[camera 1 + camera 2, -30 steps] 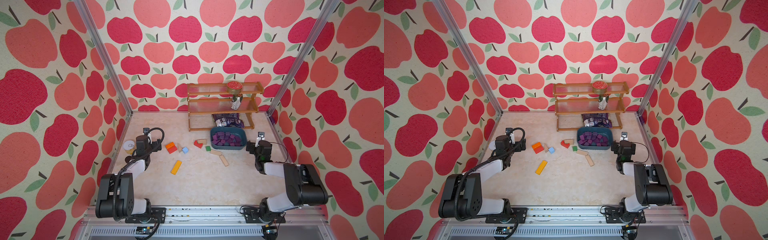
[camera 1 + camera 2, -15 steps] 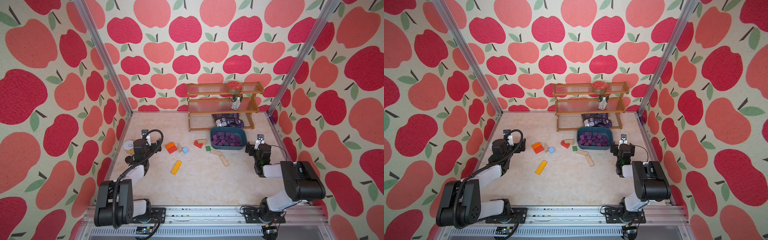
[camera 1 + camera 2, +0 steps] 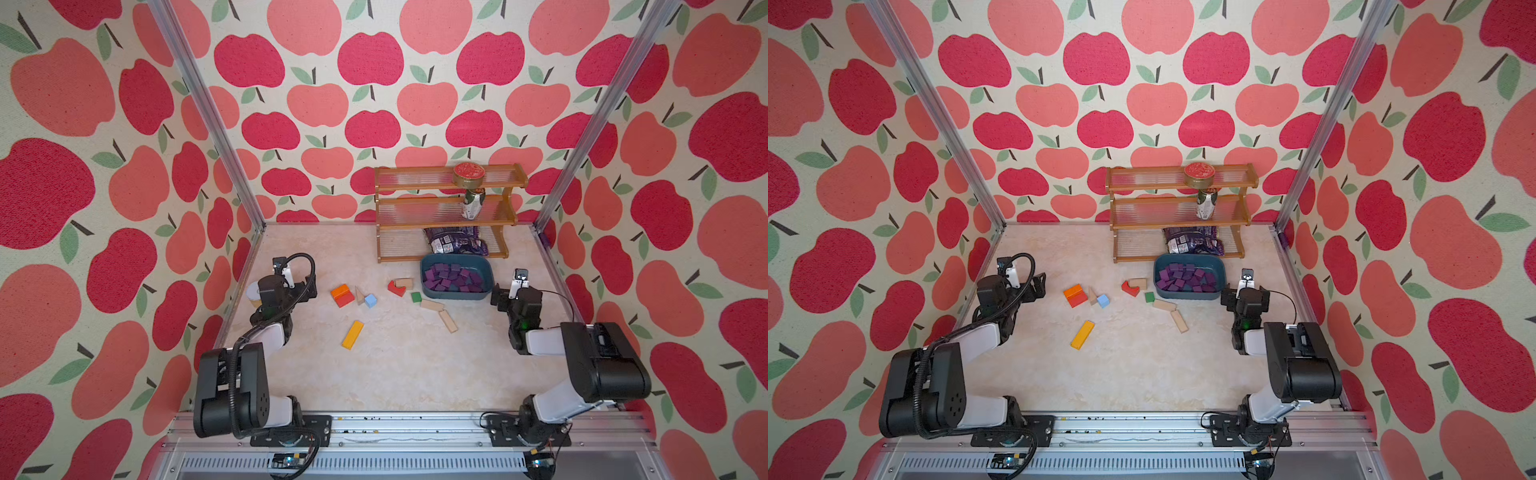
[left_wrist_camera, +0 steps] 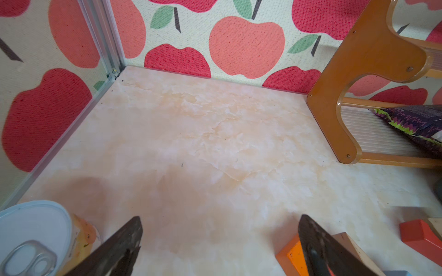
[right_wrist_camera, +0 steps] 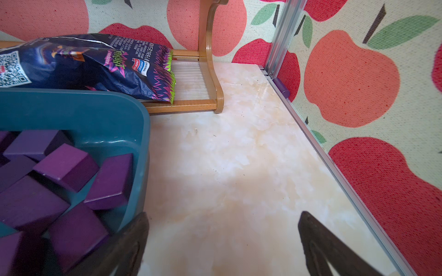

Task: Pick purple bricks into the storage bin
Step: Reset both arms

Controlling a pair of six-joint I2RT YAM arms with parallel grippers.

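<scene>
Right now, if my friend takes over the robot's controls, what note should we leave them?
Left gripper: open, empty, near the orange block.
Right gripper: open, empty, just beside the storage bin.
Purple bricks: piled inside the bin.
Done: every purple brick in plain sight is in the bin.
Left: check the small purple piece at the foot of the far corner post on the right. I cannot tell whether it is a brick. Otherwise, probably nothing.
</scene>
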